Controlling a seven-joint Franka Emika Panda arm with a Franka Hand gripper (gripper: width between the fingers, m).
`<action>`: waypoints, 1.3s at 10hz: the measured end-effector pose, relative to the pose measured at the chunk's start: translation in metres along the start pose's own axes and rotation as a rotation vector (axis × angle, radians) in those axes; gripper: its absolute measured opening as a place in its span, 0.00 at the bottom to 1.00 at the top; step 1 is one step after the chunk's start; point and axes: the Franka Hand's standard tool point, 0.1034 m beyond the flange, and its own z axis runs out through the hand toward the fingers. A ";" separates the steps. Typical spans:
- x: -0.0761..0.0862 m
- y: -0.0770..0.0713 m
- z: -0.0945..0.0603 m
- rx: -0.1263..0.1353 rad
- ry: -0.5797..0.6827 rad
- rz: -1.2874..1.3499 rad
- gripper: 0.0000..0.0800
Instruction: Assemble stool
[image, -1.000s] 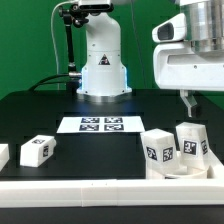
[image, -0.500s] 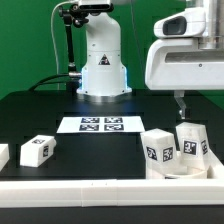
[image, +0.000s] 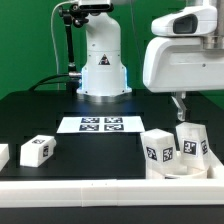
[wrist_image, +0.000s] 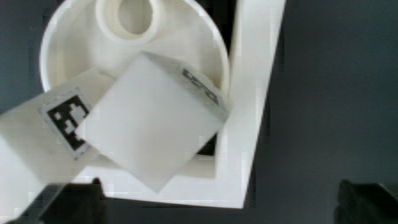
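The Panda's gripper (image: 182, 108) is hovering just above the stool parts, its jaws apparently spread wide and gripping nothing. Almost straight beneath the fingers, one white leg (image: 192, 142) is standing upright with its long axis vertical, resting on the round seat disc (wrist_image: 80, 60). A second leg (image: 158, 150) is standing just beside it. A loose leg (image: 36, 150) is lying well away from the hand. A plain descent looks likely to reach the nearest leg.

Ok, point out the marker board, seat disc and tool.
marker board (image: 100, 124), exterior view, tagged middle.
seat disc (wrist_image: 86, 55), wrist view, flat white face.
tool (image: 181, 112), none in view.
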 end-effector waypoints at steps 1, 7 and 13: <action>0.000 0.001 0.000 -0.003 0.000 -0.072 0.81; 0.002 0.008 0.001 -0.092 -0.019 -0.659 0.81; -0.007 0.011 0.015 -0.087 -0.046 -0.719 0.81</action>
